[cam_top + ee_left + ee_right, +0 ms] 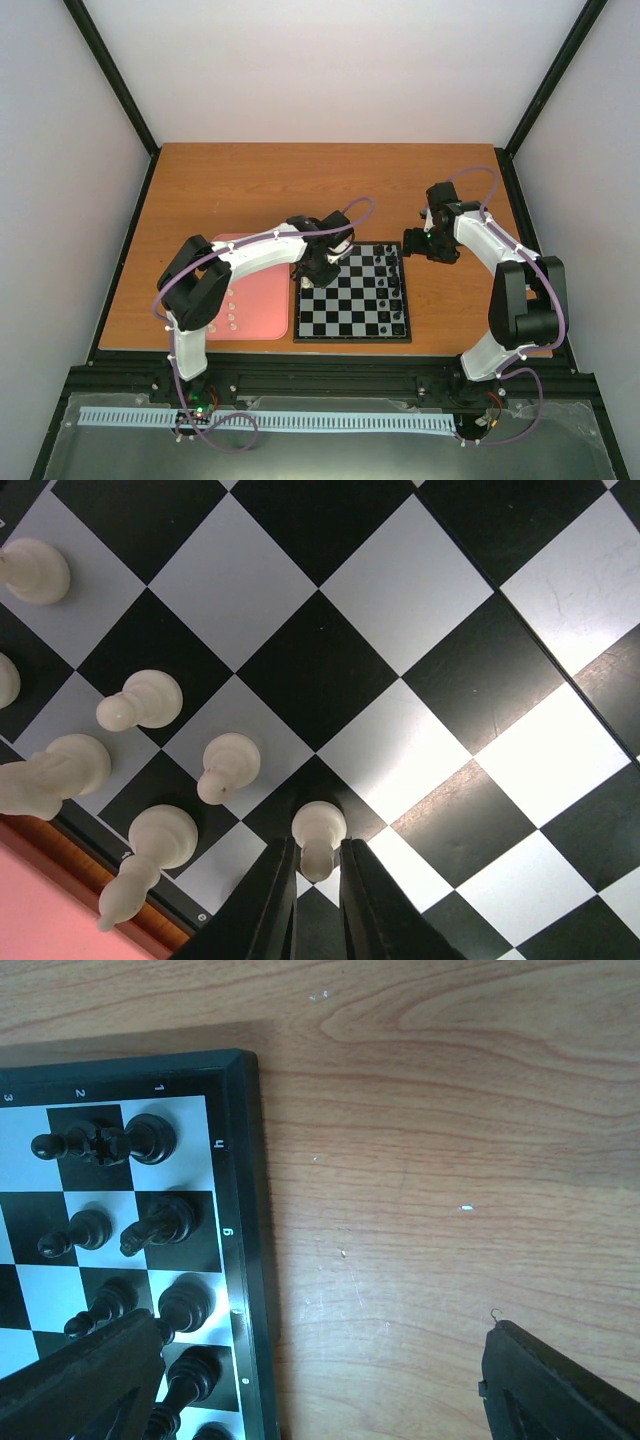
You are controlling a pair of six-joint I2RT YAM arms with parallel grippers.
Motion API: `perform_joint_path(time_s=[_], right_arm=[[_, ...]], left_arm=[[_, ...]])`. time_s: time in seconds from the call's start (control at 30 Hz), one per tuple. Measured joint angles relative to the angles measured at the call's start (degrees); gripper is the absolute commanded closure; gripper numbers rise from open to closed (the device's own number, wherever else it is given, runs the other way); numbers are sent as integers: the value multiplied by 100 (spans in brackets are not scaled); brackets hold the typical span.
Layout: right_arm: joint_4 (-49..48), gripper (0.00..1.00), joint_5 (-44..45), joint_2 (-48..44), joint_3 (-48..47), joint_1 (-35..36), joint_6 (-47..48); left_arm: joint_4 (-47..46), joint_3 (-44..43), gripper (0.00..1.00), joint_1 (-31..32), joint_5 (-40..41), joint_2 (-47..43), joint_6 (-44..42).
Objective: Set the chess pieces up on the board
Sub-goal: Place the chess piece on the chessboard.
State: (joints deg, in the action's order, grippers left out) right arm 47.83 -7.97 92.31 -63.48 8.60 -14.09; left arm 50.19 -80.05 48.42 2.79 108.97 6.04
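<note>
The board lies at the middle of the table's front edge. In the left wrist view a cream pawn stands upright on a black square of the board. My left gripper straddles the pawn's head with its jaws narrowly apart and thin gaps on both sides, so it is open. Several more cream pieces stand in two rows beside it along the board's left edge. From above, my left gripper is over the board's far left corner. My right gripper hangs wide open and empty over bare wood off the board's far right corner.
A pink tray left of the board carries several small cream pieces. Black pieces fill the board's right columns, and they stand just left of my right gripper's left finger. The board's black border runs beside them.
</note>
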Motion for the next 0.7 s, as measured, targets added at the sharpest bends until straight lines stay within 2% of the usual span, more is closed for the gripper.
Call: perform_joint_path(time_s=[0.13,0.53,0.7], right_arm=[[0,0,-2,0,0,0,11],[-7,0,-39,0,0,0,11],[-7,0,-46,0,0,0,11]], left_arm=[[0,0,83,0,24,0,2],[87,7,67,-4,105,-278,31],[221,-116,52,-4,258,-415,39]])
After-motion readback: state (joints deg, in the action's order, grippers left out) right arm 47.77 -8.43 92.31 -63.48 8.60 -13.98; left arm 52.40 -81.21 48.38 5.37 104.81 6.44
